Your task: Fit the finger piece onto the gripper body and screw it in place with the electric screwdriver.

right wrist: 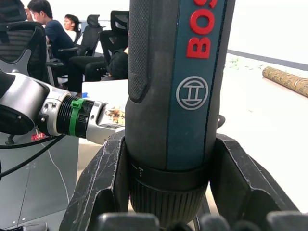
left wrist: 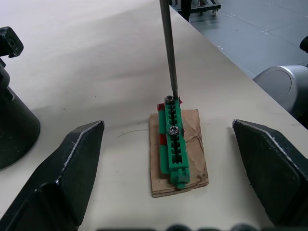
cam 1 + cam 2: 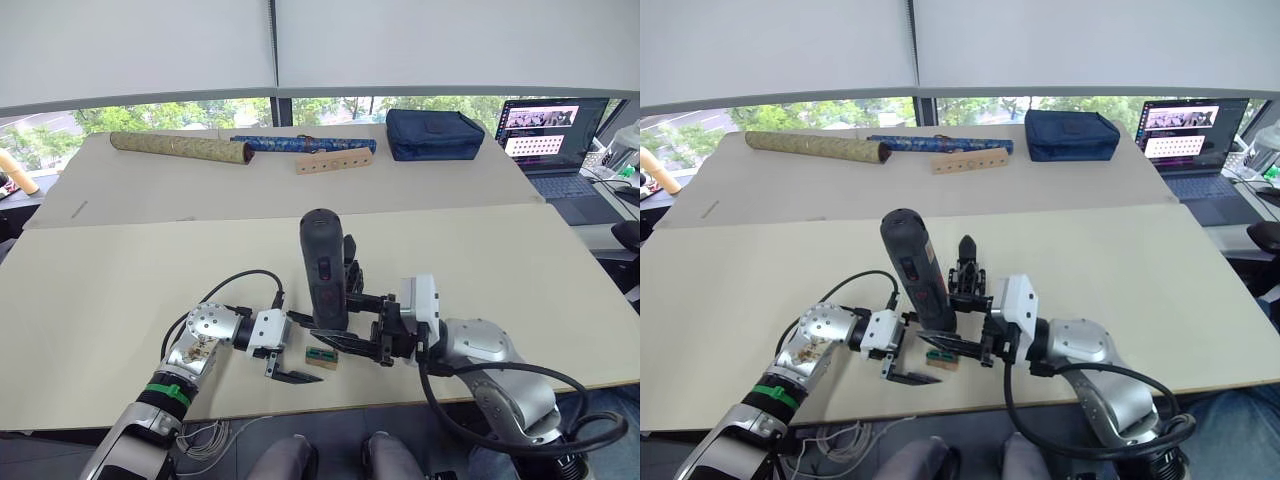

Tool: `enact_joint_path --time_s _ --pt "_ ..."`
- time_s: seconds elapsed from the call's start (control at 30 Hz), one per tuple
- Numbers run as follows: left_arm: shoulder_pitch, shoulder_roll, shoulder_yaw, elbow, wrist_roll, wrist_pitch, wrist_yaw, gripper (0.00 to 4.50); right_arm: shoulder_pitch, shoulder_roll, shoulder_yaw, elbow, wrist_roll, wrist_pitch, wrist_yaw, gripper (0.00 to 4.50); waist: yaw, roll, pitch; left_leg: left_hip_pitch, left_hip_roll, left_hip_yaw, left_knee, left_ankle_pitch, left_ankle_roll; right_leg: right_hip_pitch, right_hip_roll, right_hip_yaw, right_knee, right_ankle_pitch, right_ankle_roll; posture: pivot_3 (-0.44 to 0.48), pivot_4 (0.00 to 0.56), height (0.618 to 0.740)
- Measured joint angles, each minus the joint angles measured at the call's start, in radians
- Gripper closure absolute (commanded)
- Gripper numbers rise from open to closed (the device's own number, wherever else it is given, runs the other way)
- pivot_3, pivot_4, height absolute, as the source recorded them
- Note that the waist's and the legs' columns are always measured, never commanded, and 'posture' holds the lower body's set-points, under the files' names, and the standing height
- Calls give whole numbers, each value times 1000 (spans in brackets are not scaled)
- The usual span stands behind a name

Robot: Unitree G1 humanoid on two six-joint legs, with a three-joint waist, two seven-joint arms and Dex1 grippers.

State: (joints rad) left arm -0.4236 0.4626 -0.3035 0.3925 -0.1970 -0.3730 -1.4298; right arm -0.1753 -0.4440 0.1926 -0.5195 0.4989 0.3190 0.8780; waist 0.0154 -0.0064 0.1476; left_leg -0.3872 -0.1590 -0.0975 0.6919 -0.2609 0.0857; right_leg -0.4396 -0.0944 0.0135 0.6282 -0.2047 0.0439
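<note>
Right claw [image 3: 345, 325] grips electric screwdriver [image 3: 322, 265], upright between fingers.

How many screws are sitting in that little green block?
2. One screw sits at the far end of the green block, right under the electric screwdriver's metal bit; the other screw is near the block's middle. Others may be hidden.

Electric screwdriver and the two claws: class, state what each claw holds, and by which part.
The right claw grips the electric screwdriver around its lower barrel. The left claw is open, holding nothing.
</note>
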Motion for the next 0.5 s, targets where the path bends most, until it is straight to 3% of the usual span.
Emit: enact_joint_path --time_s 0.5 --pt "-12 -13 0 27 0 -27 -4 0 0 -9 -5 -6 33 36 -12 2588 3 0 0 0 0 0 0 0 0 0 0 0 0 0 0 0 150 740"
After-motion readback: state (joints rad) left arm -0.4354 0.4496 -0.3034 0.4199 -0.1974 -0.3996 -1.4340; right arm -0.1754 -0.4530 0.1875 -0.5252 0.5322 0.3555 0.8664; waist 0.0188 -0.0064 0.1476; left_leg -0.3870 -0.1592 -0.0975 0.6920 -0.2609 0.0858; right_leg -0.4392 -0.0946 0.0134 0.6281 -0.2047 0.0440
